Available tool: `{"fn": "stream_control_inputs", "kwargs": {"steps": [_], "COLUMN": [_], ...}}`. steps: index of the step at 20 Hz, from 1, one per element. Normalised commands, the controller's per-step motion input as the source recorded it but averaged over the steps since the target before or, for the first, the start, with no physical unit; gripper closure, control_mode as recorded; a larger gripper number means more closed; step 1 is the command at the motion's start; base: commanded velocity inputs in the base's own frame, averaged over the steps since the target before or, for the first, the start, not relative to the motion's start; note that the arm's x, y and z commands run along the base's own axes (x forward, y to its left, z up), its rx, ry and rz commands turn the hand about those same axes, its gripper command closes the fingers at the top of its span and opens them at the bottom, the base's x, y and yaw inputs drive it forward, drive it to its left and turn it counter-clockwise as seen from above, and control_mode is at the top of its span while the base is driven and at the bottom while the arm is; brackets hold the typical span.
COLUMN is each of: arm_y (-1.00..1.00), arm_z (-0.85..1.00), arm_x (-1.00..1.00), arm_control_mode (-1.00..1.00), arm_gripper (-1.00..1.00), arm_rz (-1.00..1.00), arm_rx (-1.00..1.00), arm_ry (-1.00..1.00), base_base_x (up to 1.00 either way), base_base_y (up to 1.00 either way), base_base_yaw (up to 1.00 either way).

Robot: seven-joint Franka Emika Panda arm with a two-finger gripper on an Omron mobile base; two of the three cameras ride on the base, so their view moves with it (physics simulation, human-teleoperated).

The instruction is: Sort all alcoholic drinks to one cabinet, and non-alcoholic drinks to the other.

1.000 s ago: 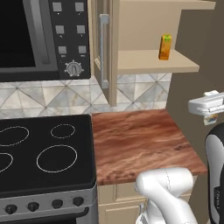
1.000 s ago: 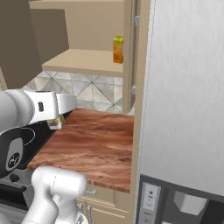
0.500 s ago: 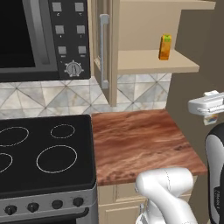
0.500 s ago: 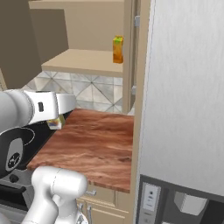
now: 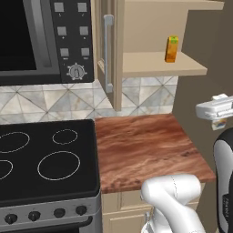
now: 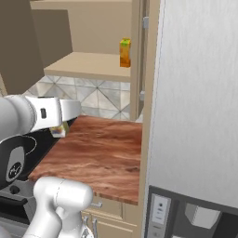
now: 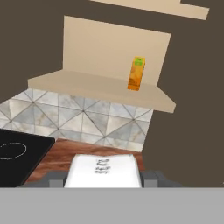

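Gripper [image 7: 103, 183]: clamped on white-cream carton [image 7: 104, 170] (non-alcoholic), held facing the narrower cabinet's shelf [image 7: 100, 88], presumably to join the orange-yellow carton [image 7: 137, 74].

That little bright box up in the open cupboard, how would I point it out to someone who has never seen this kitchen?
Look right of the microwave to the open tan wall cabinet above the wooden counter. On its pale shelf, toward the right, stands the orange-yellow carton, upright with a green patch at the top. It stands alone there.
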Motion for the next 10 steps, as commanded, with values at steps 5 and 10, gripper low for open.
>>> {"fn": "stream_control_inputs", "kwargs": {"steps": [5,10], "arm_y": [0.00,0.00], "arm_z": [0.19,0.20], "arm_x": [0.00,0.00], "arm_control_mode": [-1.00,-1.00], "arm_gripper": [1.00,1.00], "arm_rz": [0.01,0.01], "arm_rx": [0.00,0.00], "arm_ry": [0.00,0.00], "base_base_x": [0.00,0.00], "base_base_y": [0.00,0.00], "base_base_yaw": [0.00,0.00]}}
